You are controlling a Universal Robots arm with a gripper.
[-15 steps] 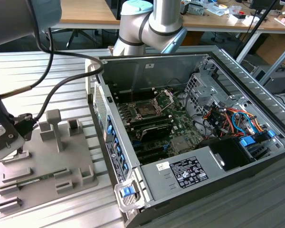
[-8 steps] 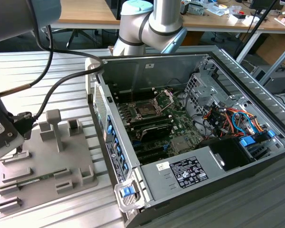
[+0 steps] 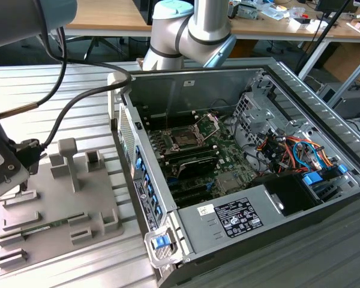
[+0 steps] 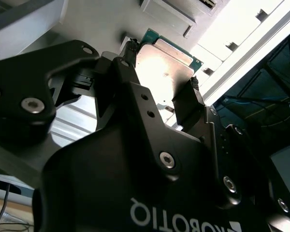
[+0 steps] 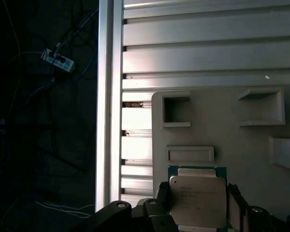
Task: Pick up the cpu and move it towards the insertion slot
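Note:
The cpu (image 4: 166, 60) is a flat square chip with a silvery top and a green rim, seen in both wrist views. It sits between the two black fingers of my gripper (image 4: 162, 70), which is shut on its opposite edges. In the first wrist view the cpu (image 5: 198, 200) hangs just above the grey holder tray (image 5: 222, 130). In the exterior view my gripper (image 3: 3, 180) is at the far left over that tray (image 3: 54, 210). The insertion slot (image 3: 185, 139) lies inside the open computer case, well off to the exterior view's right, its metal bracket (image 3: 207, 124) hinged up.
The case wall (image 3: 141, 180) stands between the tray and the motherboard. Upright grey posts (image 3: 69, 162) rise from the tray near the gripper. Black cables (image 3: 60, 102) loop from the arm. Coloured wires and a drive cage (image 3: 288, 150) crowd the case's right side.

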